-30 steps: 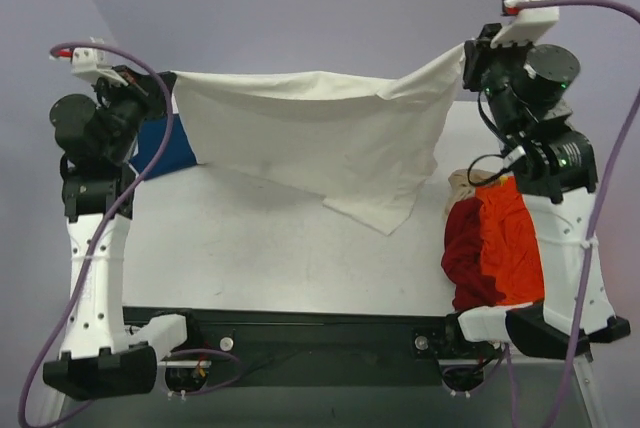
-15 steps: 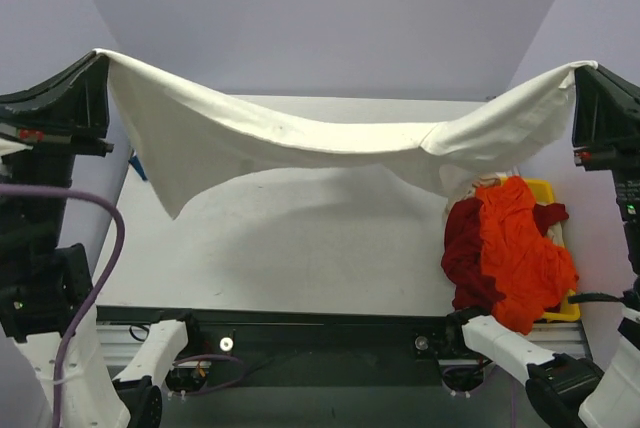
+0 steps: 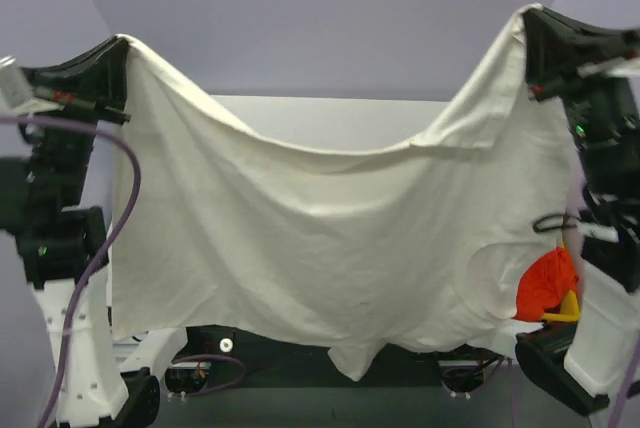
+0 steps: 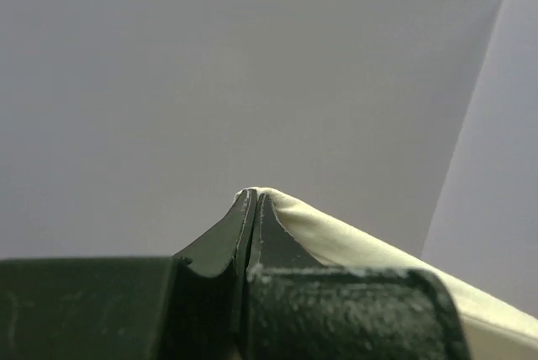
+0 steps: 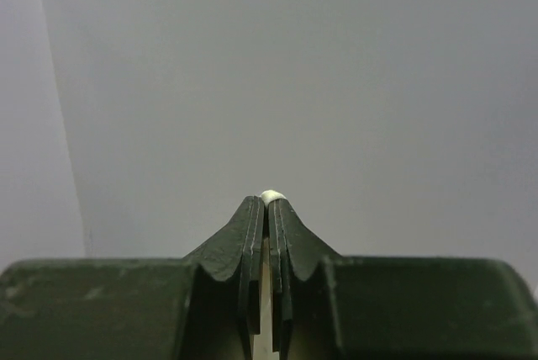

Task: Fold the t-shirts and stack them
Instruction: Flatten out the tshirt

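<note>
A cream t-shirt hangs spread wide in the air between both arms and fills the middle of the top view. My left gripper is shut on its upper left corner; the left wrist view shows cream cloth running out from the closed left gripper. My right gripper is shut on its upper right corner; the right wrist view shows a bit of cream cloth pinched in the right gripper. An orange t-shirt peeks out at the lower right. The other shirts are hidden.
A corner of the yellow bin shows under the orange shirt. A strip of the table shows beyond the hanging cloth. Both wrist views face the plain purple-grey wall.
Both grippers have lifted the cream shirt higher and toward the camera. It now hangs as a full sheet that hides the table and most of the pile at the right.
</note>
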